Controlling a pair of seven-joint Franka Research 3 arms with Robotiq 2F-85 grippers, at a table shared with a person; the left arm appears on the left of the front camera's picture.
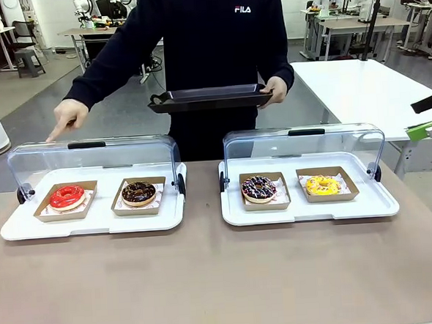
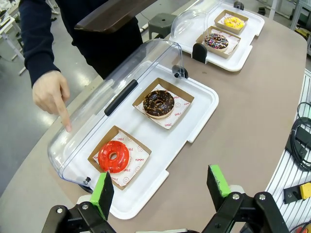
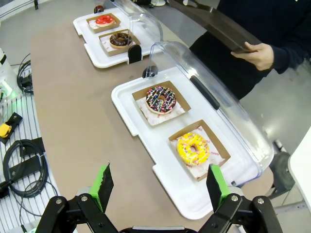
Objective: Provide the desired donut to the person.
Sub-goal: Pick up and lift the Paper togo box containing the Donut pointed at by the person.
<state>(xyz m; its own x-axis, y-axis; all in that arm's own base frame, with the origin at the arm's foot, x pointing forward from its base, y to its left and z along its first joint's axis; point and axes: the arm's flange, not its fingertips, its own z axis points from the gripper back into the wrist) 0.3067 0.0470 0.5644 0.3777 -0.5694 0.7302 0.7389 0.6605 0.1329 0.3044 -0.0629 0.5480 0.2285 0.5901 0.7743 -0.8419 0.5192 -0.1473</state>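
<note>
The person is standing just behind the gap between the two trays, across the counter. One hand is pointing down at the left tray's clear lid, fingertip right at the lid's top, at the end where the red donut is lying. The lid is standing rolled back along the tray's far side.

The red donut is sitting in a brown paper boat inside the left tray, at its outer end. A chocolate donut is sitting next to it at the inner end.

The person's other hand is holding a black tray level, up behind the left tray and off toward its inner end. Beside the left tray, a second tray is carrying a sprinkled donut and a yellow donut.

The left claw is hanging out past the left tray's outer end, jaws standing wide apart and gripping nothing. The right claw is hovering well away from the left tray, out past the second tray, its fingers likewise spread wide and empty.
</note>
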